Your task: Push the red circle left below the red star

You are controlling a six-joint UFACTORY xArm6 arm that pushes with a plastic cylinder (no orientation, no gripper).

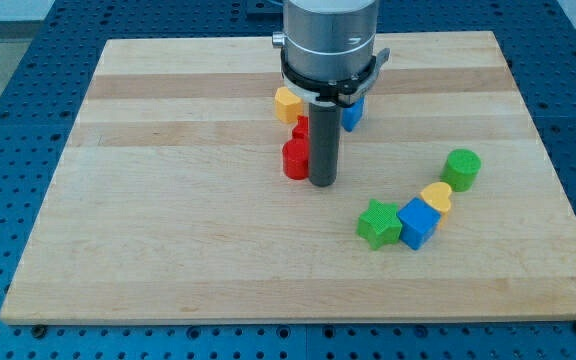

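The red circle sits near the middle of the wooden board. A second red block, probably the red star, lies just above it and is mostly hidden behind the rod. My tip rests on the board right beside the red circle, at its right edge and slightly lower in the view; it looks to be touching or nearly touching it.
A yellow hexagon lies above the red blocks. A blue block is partly hidden behind the arm. At the right, a green star, blue cube, yellow heart and green circle form an arc.
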